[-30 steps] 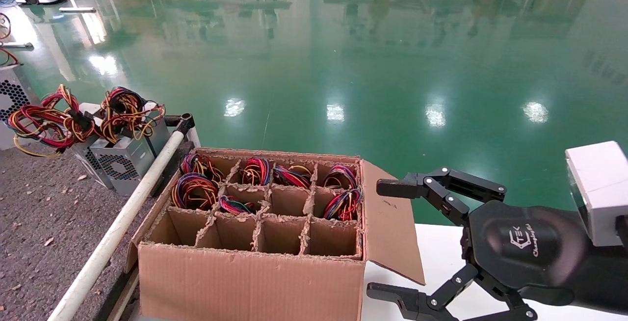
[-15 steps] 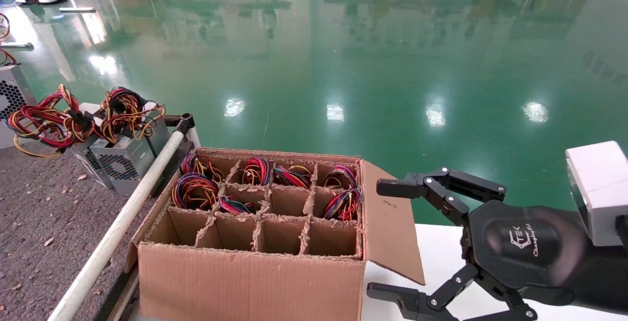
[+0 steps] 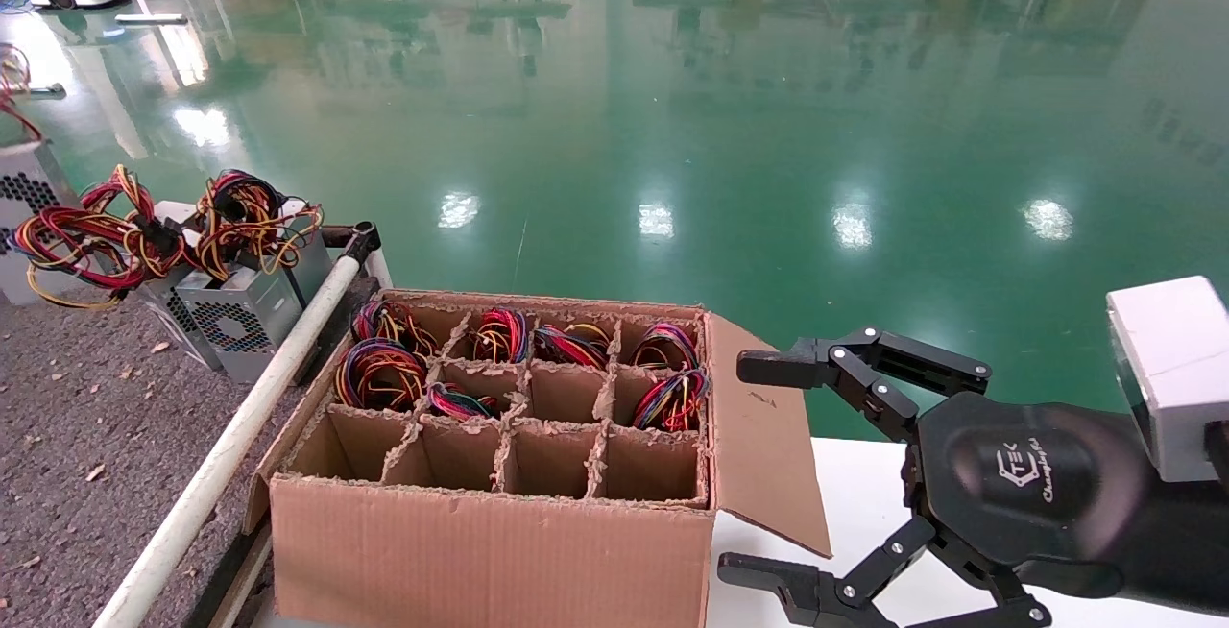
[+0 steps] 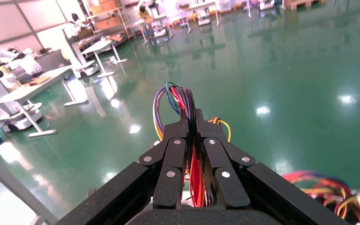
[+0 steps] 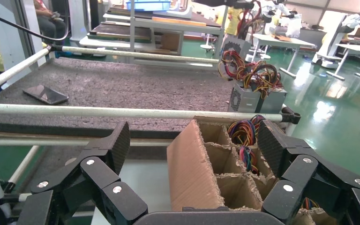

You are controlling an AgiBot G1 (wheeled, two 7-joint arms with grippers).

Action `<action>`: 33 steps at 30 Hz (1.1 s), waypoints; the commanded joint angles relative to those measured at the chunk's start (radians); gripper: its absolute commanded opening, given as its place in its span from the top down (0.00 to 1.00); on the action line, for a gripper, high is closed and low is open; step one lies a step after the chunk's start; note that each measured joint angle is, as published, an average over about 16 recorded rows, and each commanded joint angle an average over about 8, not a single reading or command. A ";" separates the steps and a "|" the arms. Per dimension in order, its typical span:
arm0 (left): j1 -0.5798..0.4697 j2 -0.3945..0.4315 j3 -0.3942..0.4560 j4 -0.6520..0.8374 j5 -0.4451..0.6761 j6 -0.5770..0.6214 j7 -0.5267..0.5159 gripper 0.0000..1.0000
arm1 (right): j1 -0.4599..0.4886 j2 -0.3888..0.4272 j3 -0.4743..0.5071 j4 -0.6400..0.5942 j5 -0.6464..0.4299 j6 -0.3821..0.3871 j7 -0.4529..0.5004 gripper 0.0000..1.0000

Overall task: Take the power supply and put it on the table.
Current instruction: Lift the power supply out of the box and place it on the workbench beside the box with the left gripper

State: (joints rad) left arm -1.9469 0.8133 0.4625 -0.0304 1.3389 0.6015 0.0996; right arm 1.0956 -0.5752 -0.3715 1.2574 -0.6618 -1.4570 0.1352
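Left gripper [image 4: 191, 123] is clenched on the wire bundle [image 4: 176, 96] of the power supply [image 3: 24, 191], jaws pinched together over red and purple wires. In the head view that unit sits at the far left edge, only partly in sight, over the back of the table [image 3: 77, 417]; whether it touches the surface I can't tell. Right gripper [image 3: 768, 470] is spread wide, holding nothing, parked over the white tabletop [image 3: 855, 494] just beside the cardboard box [image 3: 480, 532]. Two more grey units [image 3: 235, 306] stand on the table by the white rail [image 3: 240, 436].
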 commanded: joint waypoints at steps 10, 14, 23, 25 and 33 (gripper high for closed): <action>0.071 -0.018 -0.017 -0.039 -0.025 0.016 0.067 1.00 | 0.000 0.000 0.000 0.000 0.000 0.000 0.000 0.00; 0.114 -0.028 -0.039 -0.071 -0.056 0.028 0.104 1.00 | 0.000 0.000 0.000 0.000 0.000 0.000 0.000 0.00; 0.183 -0.033 -0.066 -0.115 -0.097 0.039 0.144 1.00 | 0.000 0.000 0.000 0.000 0.000 0.000 0.000 0.00; 0.195 -0.031 -0.068 -0.121 -0.101 0.042 0.146 1.00 | 0.000 0.000 0.000 0.000 0.000 0.000 0.000 0.00; 0.228 -0.011 -0.074 -0.148 -0.112 0.038 0.142 1.00 | 0.000 0.000 0.000 0.000 0.000 0.000 0.000 0.00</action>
State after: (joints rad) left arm -1.7174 0.8030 0.3874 -0.1767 1.2264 0.6303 0.2438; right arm 1.0957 -0.5751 -0.3717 1.2574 -0.6617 -1.4569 0.1351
